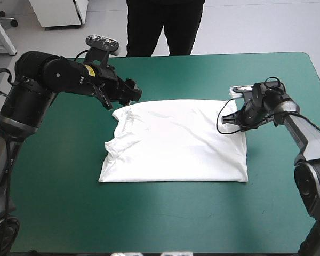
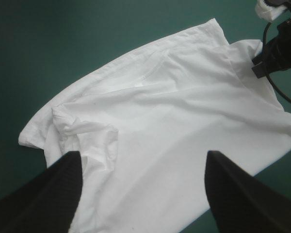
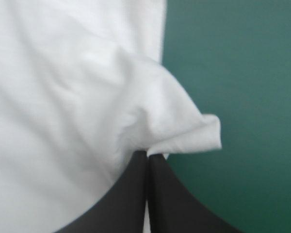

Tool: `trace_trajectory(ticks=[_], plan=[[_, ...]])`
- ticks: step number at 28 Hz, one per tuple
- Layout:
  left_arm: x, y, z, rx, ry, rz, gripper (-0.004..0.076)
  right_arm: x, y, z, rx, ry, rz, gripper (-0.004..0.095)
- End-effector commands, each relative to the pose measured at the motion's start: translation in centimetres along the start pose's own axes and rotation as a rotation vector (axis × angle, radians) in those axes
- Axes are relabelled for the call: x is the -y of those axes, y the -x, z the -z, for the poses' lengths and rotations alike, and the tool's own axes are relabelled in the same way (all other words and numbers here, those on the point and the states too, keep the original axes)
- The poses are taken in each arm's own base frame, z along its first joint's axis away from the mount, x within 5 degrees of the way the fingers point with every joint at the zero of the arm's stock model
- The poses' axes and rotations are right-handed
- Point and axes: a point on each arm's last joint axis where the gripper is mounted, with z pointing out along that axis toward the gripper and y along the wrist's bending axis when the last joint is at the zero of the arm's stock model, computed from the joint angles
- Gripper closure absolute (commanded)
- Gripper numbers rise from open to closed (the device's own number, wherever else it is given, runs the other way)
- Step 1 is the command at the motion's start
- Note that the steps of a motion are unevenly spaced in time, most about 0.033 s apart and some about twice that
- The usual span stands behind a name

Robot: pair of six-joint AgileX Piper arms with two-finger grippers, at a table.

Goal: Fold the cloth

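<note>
You work here in a robotics laboratory, or in a test room of that kind. The table [image 1: 165, 229] shows it first: it has a plain teal-green cover, and two robot arms, the left arm [image 1: 48, 74] and the right arm [image 1: 304, 133], reach over it from both sides toward one white T-shirt [image 1: 176, 144]. Beyond the far edge of the table the floor [image 1: 256, 26] is pale and smooth. On it stand a white cabinet [image 1: 58, 12] and a white frame leg [image 1: 2, 37], with a small dark castor wheel [image 1: 12, 22] beside the leg.
</note>
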Motion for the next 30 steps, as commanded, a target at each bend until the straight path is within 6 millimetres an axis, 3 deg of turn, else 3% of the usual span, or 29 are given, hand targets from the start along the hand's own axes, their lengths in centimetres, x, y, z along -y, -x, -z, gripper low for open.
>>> trace_trajectory(ticks=[1, 6, 11, 14, 20, 23, 24, 27, 30], plan=[[0.8, -0.1, 2.6, 0.035, -0.021, -0.005, 0.0217, -2.7, 1.0, 4.6, 0.144, 0.029, 0.082, 0.0925], [0.8, -0.1, 2.6, 0.035, -0.021, -0.005, 0.0217, -5.3, 1.1, 3.4, 0.146, 0.048, 0.15, 0.0925], [0.7, -0.2, 2.7, 0.037, -0.015, -0.007, 0.0231, -5.4, 1.2, 0.6, 0.079, 0.038, 0.153, 0.0924], [0.7, -0.2, 2.8, 0.039, -0.011, -0.009, 0.0231, -5.4, 1.3, -0.1, 0.072, 0.038, 0.167, 0.0898], [0.3, -0.2, 2.9, 0.036, 0.04, -0.025, 0.023, -5.6, 1.4, 0.5, 0.05, 0.059, 0.196, 0.0578], [0.0, -0.4, 3.4, 0.044, 0.082, -0.038, 0.023, -5.7, 1.8, 2.9, 0.033, 0.062, 0.198, 0.0391], [-0.5, -0.6, 4.1, 0.05, 0.147, -0.046, 0.023, -5.7, 2.0, 5.6, 0.096, 0.067, 0.199, 0.0344], [-1.1, -1.0, 5.1, 0.065, 0.232, -0.018, 0.023, -5.4, 1.6, 9.5, 0.173, 0.058, 0.206, 0.0344], [-1.1, -2.4, 6.3, 0.064, 0.266, 0.0, 0.023, -4.2, -0.1, 13.7, 0.218, -0.019, 0.188, 0.0344]])
